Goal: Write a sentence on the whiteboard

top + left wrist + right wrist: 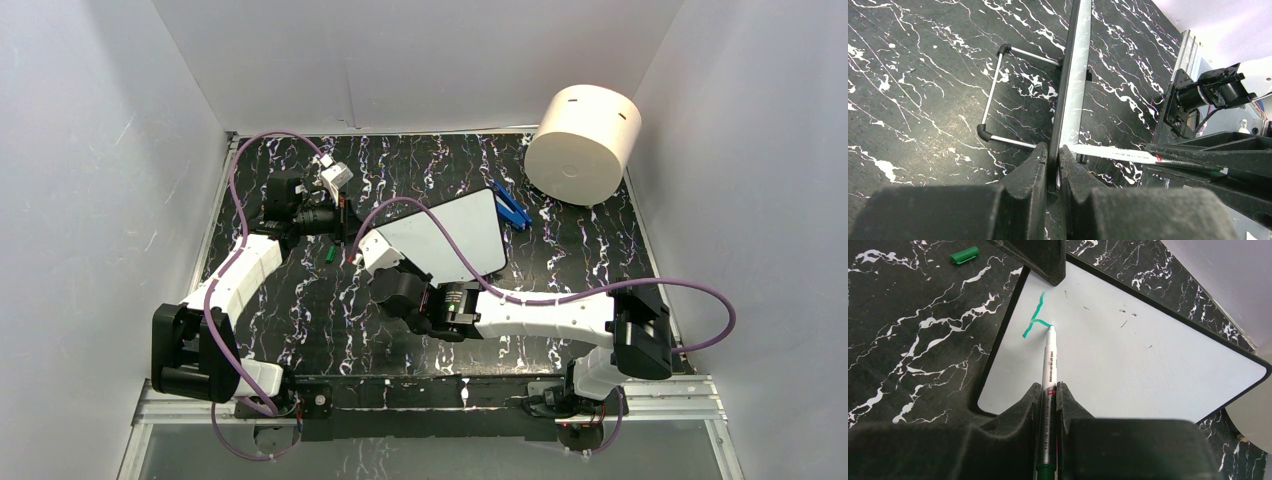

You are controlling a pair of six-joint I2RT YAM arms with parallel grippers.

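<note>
The whiteboard [455, 235] stands tilted on the black marbled table, white with a thin black frame. My left gripper [1053, 161] is shut on its left edge, the board seen edge-on [1075, 75] between the fingers. My right gripper [1050, 392] is shut on a white marker [1050, 357] whose tip touches the board [1138, 355] near its upper left corner. The sentence's lettering there is one teal-green stroke [1035, 316] with a short branch running to the tip. From above, the left gripper [345, 226] and right gripper [388, 260] sit close together at the board's left side.
A big cream cylinder [583, 143] lies at the back right. A blue object [512, 208] rests beside the board's right edge. The green marker cap [964, 255] lies on the table left of the board. A wire stand [993, 95] juts from the board's back.
</note>
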